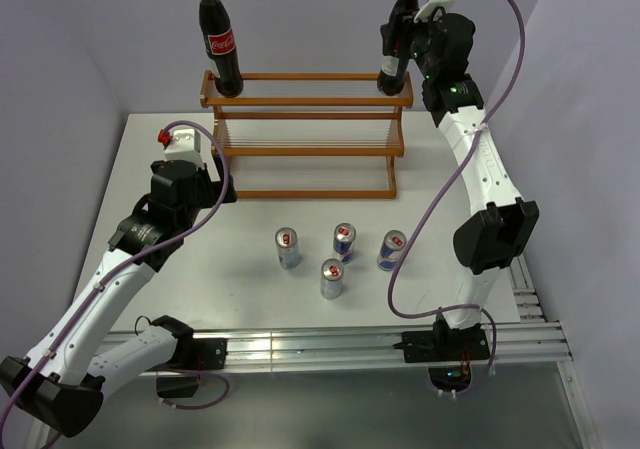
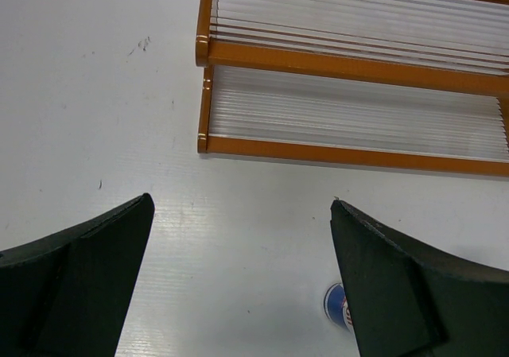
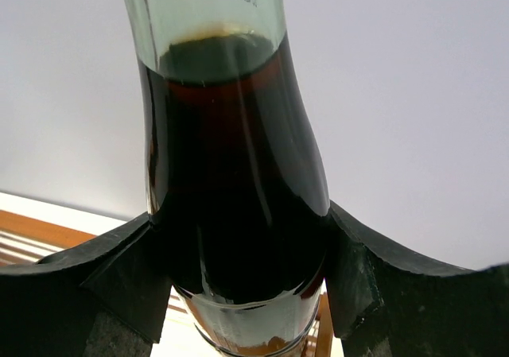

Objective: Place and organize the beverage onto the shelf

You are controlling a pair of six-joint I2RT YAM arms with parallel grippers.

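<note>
The shelf [image 1: 305, 134] stands at the back of the table, and its two lower tiers [image 2: 334, 61] show in the left wrist view. One cola bottle [image 1: 220, 44] stands free at the left end of the top tier. A second cola bottle [image 1: 395, 64] is upright at the right end of that tier, with my right gripper [image 1: 405, 39] shut on it. Its dark body [image 3: 231, 134] fills the space between the jaws of that gripper [image 3: 238, 210]. Several blue-and-silver cans [image 1: 344, 241] stand on the table in front of the shelf. My left gripper [image 2: 242, 200] hangs open and empty over the table near the shelf's left end, with a can [image 2: 336, 303] partly hidden beside its right finger.
A wall runs close behind the shelf and along the right side. The table's left edge [image 1: 105, 184] lies just beyond my left arm [image 1: 150, 229]. An aluminium rail [image 1: 330, 344] crosses the near edge by the arm bases.
</note>
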